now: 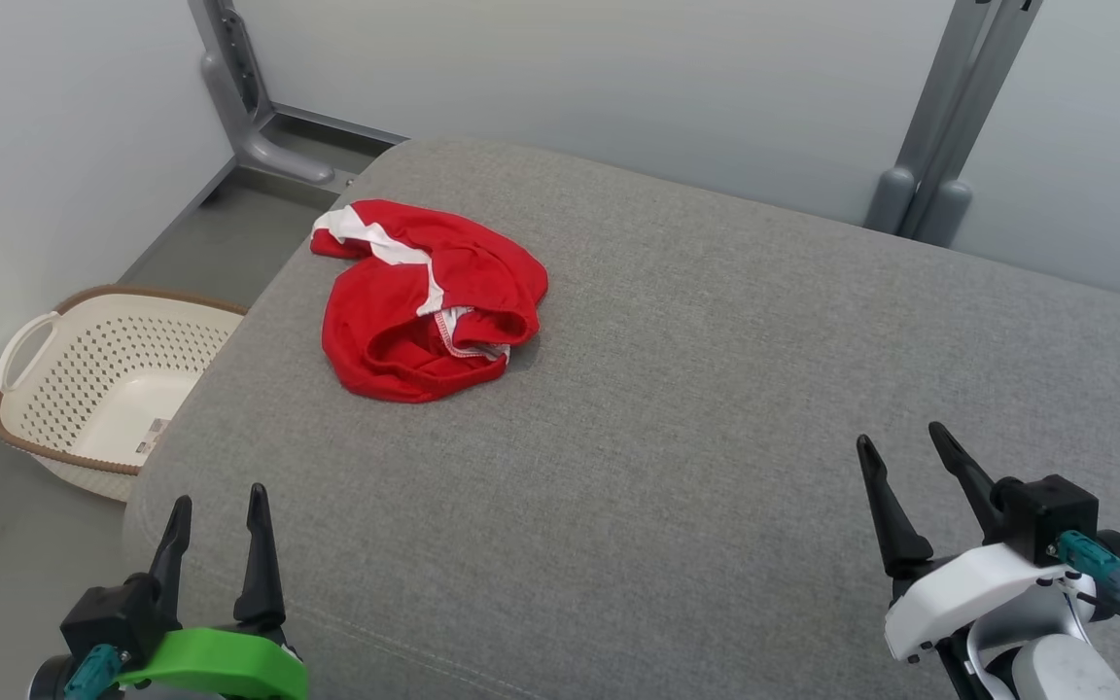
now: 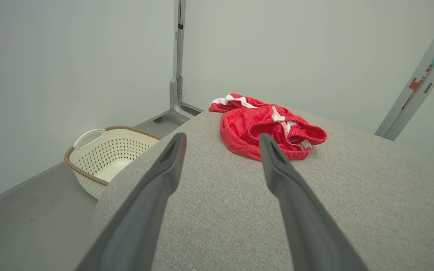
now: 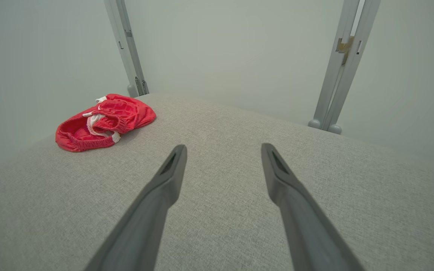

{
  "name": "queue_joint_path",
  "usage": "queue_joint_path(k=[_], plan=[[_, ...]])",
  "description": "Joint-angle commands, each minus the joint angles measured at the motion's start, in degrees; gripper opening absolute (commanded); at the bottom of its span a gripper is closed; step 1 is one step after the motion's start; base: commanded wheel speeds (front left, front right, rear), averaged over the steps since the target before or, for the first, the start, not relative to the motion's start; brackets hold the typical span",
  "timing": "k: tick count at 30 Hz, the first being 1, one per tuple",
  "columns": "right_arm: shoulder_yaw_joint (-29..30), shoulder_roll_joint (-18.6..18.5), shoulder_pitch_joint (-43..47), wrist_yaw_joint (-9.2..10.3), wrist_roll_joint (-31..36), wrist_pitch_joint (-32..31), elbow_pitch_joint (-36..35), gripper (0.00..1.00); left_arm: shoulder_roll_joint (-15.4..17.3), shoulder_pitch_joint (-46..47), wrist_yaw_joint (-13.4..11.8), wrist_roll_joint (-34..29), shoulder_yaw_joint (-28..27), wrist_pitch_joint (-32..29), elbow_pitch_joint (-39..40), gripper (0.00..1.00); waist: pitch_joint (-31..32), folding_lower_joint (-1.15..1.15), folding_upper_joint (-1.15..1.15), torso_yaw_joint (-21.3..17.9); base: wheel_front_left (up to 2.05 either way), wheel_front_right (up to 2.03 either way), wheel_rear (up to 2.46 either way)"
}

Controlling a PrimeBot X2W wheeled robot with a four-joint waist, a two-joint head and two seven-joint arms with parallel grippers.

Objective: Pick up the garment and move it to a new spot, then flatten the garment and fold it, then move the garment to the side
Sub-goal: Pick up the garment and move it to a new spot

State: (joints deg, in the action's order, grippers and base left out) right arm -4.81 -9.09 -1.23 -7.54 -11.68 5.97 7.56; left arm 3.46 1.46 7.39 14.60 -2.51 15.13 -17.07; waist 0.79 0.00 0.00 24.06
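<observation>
My left gripper [image 1: 218, 496] and right gripper [image 1: 900, 436] both hang wide open and empty at the cushion's [image 1: 696, 389] near edge, because the crumpled red garment [image 1: 395, 321] lies well ahead, far left, not yet picked up.

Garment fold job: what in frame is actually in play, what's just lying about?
In play: red garment, crumpled on the grey cushion; left hand and right hand, both open, clear of it.
Lying about: perforated white basket on the floor; grey metal posts by the wall.
</observation>
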Motion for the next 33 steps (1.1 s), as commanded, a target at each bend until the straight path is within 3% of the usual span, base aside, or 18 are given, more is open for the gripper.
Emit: queue_joint_path(k=[1, 10, 17, 26, 33], plan=[[-0.16, -0.27, 0.34, 0.10, -0.47, 0.19, 0.14, 1.00, 0.27, -1.06, 0.10, 0.33, -0.24, -0.01, -0.13, 1.00, 0.11, 0.00, 0.00, 0.17, 0.00, 0.00, 0.00], [-1.06, -0.67, -0.40, 0.11, -0.43, -0.35, -0.49, 1.00, 0.29, 1.74, 0.11, 1.67, 0.66, -0.07, -2.63, 1.00, -1.09, 0.00, 0.00, -0.54, 0.00, 0.00, 0.00], [-1.68, -1.53, -2.03, 0.11, -0.12, -1.31, -1.87, 1.00, 1.23, 10.62, 0.11, 4.90, 2.24, -3.96, -9.95, 1.00, -4.16, 0.00, 0.00, -1.74, 0.00, 0.00, 0.00], [-5.56, -4.22, -7.63, 0.11, -0.16, -4.02, -4.78, 1.00, 2.16, 28.91, -0.29, 13.50, -2.29, -12.94, -24.38, 1.00, -12.56, 0.00, 0.00, -7.76, 0.00, 0.00, 0.00], [-8.35, -6.70, -11.62, 0.11, 1.22, -6.49, -8.40, 1.00, 5.15, 40.17, -1.02, 17.92, -4.94, -19.07, -32.50, 1.00, -20.35, 0.00, 0.00, -13.32, 0.00, 0.00, 0.00]])
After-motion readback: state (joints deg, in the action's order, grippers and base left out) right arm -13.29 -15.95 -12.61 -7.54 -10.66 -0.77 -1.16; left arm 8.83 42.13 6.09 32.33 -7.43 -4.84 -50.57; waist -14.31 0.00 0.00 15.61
